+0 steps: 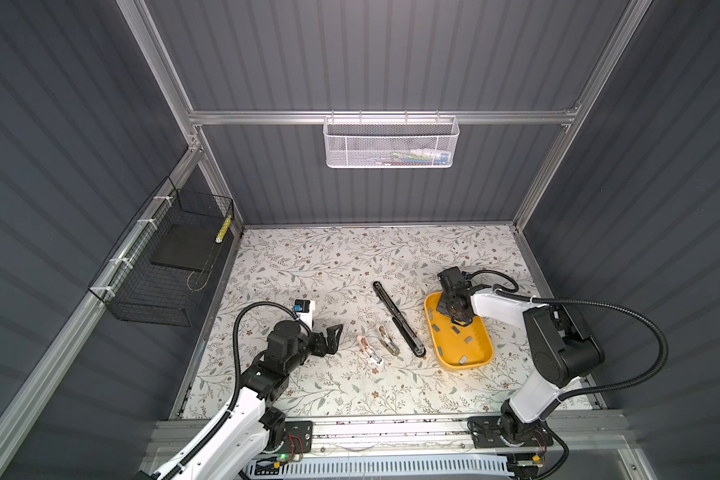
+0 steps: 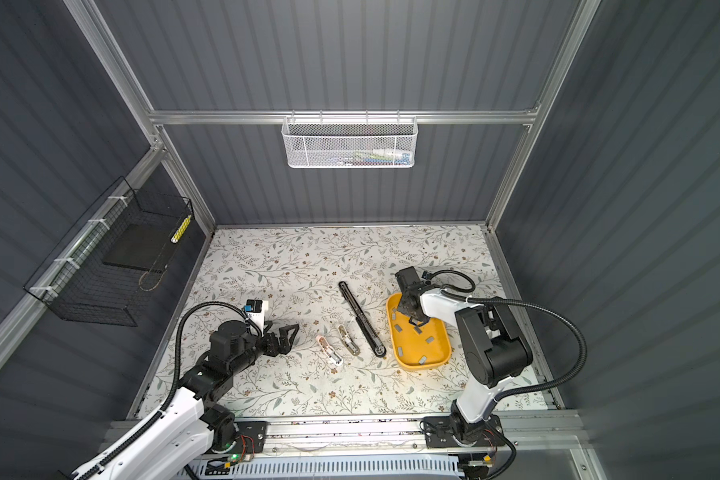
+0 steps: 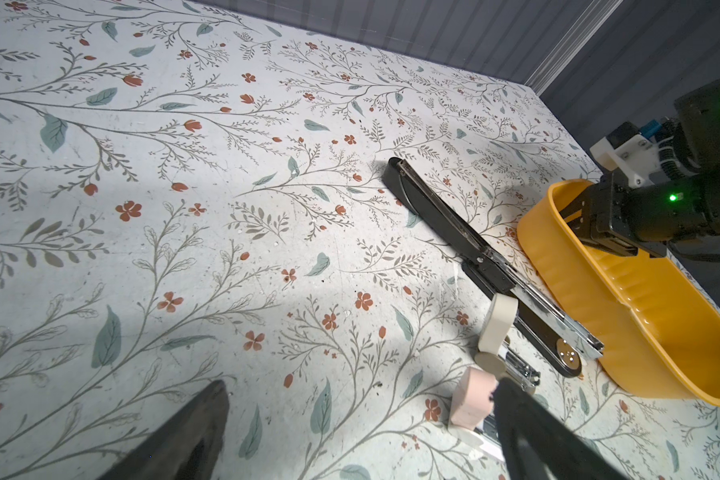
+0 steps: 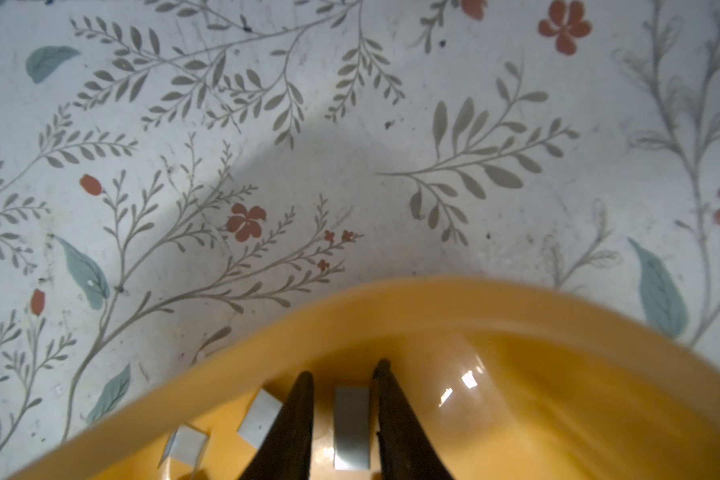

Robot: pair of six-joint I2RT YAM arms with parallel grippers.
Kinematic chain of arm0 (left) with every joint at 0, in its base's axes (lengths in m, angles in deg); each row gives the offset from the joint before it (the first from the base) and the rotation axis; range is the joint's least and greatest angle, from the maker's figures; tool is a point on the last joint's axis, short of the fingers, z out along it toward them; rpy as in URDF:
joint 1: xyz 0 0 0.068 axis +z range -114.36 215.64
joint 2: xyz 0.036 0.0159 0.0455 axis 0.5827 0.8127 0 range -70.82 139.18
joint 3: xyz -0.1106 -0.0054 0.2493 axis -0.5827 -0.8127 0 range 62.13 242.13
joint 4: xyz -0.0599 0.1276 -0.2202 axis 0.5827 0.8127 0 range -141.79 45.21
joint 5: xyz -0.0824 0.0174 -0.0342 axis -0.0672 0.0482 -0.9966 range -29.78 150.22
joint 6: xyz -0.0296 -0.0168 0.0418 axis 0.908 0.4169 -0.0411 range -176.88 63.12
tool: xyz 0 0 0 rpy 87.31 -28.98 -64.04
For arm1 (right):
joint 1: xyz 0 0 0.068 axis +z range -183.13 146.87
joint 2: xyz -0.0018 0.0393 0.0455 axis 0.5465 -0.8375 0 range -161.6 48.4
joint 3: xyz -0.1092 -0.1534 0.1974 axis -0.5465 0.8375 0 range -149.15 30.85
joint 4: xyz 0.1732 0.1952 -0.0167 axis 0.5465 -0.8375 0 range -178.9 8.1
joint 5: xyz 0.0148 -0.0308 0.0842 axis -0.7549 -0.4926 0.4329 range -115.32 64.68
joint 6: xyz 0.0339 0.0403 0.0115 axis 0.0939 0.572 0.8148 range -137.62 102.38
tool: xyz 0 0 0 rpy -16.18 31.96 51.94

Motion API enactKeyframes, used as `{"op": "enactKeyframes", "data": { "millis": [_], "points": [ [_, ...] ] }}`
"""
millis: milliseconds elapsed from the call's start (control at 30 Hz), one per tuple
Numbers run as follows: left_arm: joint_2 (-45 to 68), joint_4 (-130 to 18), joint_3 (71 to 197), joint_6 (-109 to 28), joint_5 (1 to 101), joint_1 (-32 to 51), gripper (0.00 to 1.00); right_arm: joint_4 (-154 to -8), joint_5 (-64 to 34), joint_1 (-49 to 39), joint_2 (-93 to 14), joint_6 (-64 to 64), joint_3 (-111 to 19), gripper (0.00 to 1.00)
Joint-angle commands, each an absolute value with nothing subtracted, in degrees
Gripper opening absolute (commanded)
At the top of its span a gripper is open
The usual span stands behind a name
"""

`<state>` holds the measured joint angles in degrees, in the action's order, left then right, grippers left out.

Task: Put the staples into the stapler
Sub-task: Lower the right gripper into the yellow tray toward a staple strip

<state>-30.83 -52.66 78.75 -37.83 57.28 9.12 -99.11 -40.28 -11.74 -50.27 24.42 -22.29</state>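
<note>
Several grey staples (image 1: 469, 338) lie in a yellow tray (image 1: 474, 353), which also shows in the left wrist view (image 3: 641, 316). My right gripper (image 4: 343, 370) reaches down into the tray's far end (image 1: 460, 323). Its fingers are narrowly open on either side of one staple strip (image 4: 351, 424), with a gap showing on one side. Two more strips (image 4: 262, 419) lie beside it. A long black stapler (image 1: 398, 318) lies opened flat, left of the tray. A beige small stapler (image 1: 388, 340) and a pink one (image 1: 370, 351) lie beside it. My left gripper (image 1: 336, 338) stands wide open and empty, just left of the pink stapler (image 3: 472, 399).
A black wire basket (image 1: 163, 257) hangs on the left wall and a white mesh basket (image 1: 391, 143) on the back wall. The floral tabletop (image 1: 308, 266) is walled on three sides, with a metal rail at the front.
</note>
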Motion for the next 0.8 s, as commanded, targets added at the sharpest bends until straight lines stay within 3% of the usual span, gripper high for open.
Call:
{"op": "enactKeyframes", "data": {
  "millis": [0,400,600,767],
  "points": [
    [-31.36,-51.79,78.99,-37.81,57.84,9.1,1.0,-101.06,-38.72,-11.58,-53.71,23.51,-23.01,0.27],
    [-31.27,-51.79,79.0,-37.81,57.93,9.1,1.0,-100.45,-39.32,-11.55,-52.76,23.95,-21.95,0.2],
    [-31.71,-51.81,78.81,-37.8,57.94,9.1,1.0,-100.15,-39.39,-11.47,-51.78,24.38,-21.08,0.3],
    [-31.28,-51.87,78.94,-37.81,57.93,9.14,1.0,-99.19,-39.11,-11.35,-48.82,25.69,-18.78,0.32]
  ]
}}
